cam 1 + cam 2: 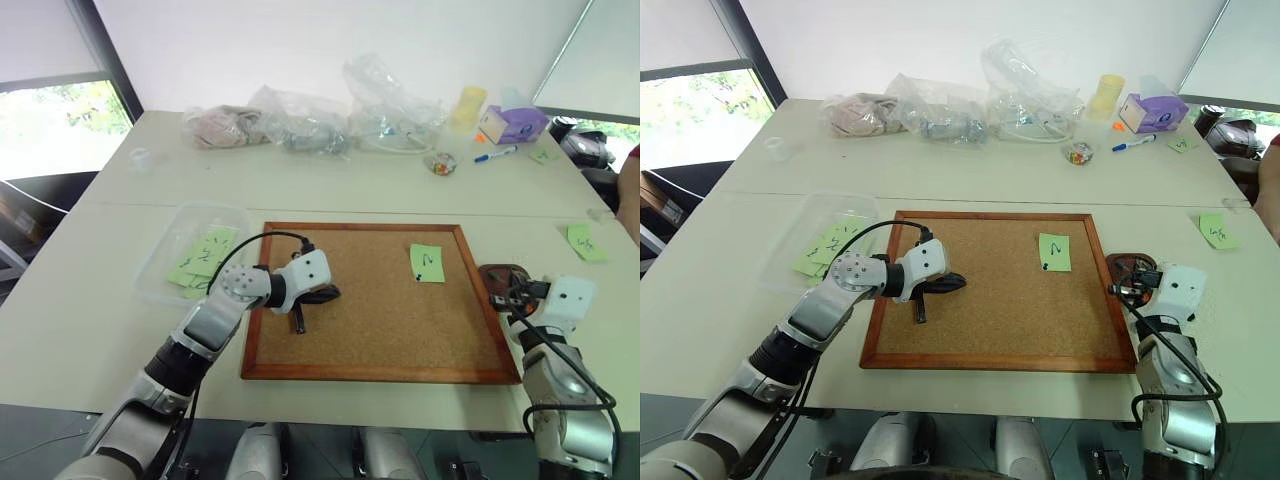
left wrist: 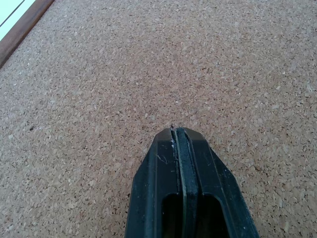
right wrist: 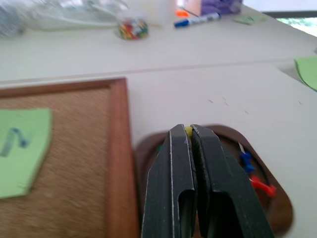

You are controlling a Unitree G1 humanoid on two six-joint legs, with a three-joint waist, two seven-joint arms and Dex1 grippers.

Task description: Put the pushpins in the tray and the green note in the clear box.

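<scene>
**Yellow pin pinched over the tray, green note on the corkboard**

Right gripper (image 3: 190,131) above the tray (image 3: 277,208), fingers pressed together on a yellow pushpin (image 3: 188,131) peeking out at the tips. Already lying in the tray: a blue pushpin (image 3: 246,161) and a red pushpin (image 3: 262,186), close beside each other. Tray resting on the desk (image 1: 330,190), just beside the right edge of the corkboard (image 1: 380,330).

Left gripper (image 2: 176,131) low over bare cork in the left part of the corkboard, fingers pressed flat together with nothing between them.

Green note (image 1: 426,263) with the "2" squiggle lying on the corkboard near the upper right corner, a dark dot at its lower left corner. Clear box (image 1: 150,270) on the desk just left of the corkboard, several other green notes (image 1: 205,255) inside.

Along the far edge of the desk: clear plastic bags (image 1: 300,125), a small jar of coloured pins (image 3: 132,28), a blue-capped marker (image 1: 496,154) and a purple box (image 1: 512,124).
</scene>
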